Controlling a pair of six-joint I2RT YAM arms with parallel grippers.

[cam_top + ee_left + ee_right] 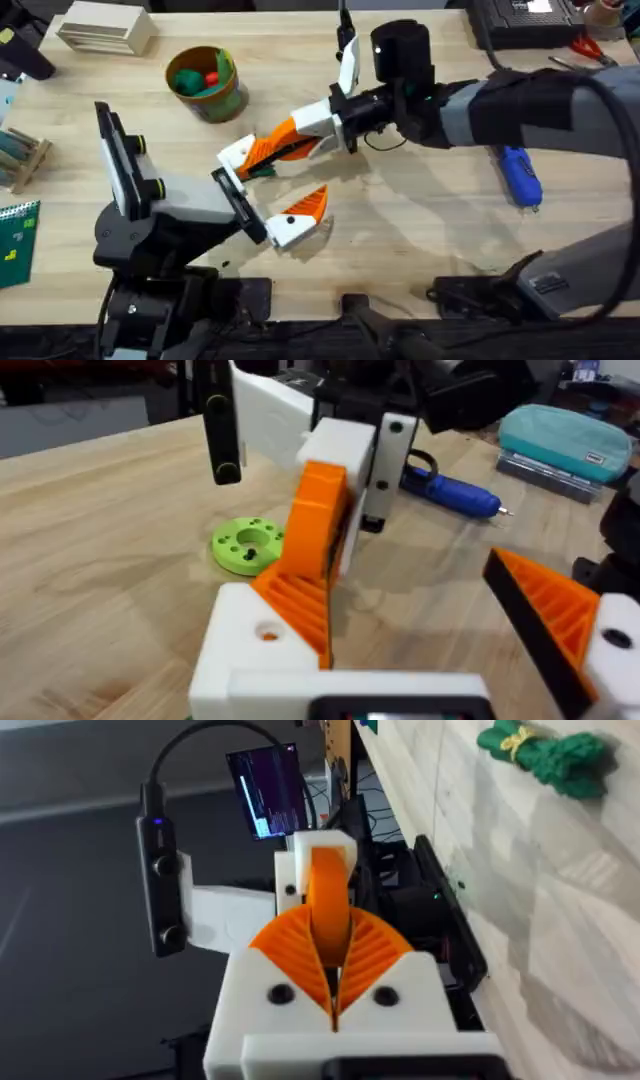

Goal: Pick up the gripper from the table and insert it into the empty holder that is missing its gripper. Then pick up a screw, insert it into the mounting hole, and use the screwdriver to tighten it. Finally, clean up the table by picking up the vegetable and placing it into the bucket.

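Observation:
My right gripper (285,140) (330,960) is shut on the gripper (270,150) (315,530) (328,890), an orange ribbed fin. The fin's lower end sits at the white holder (260,650) on one side of my left gripper (285,180) (430,610), which stands open. A small hole (268,631) shows in that holder. The left gripper's other finger (555,610) keeps its orange pad. The blue screwdriver (520,175) (450,490) lies to the right. The vegetable (262,172) (550,755) lies on the table under the grippers. The bucket (207,82) stands at the back left. The screw is on the bright-green disc.
A bright-green disc (247,545) lies on the table beyond the left gripper. A beige box (105,30) sits at the far left corner, and red-handled scissors (590,45) at the far right. A teal pouch (565,435) lies behind the screwdriver.

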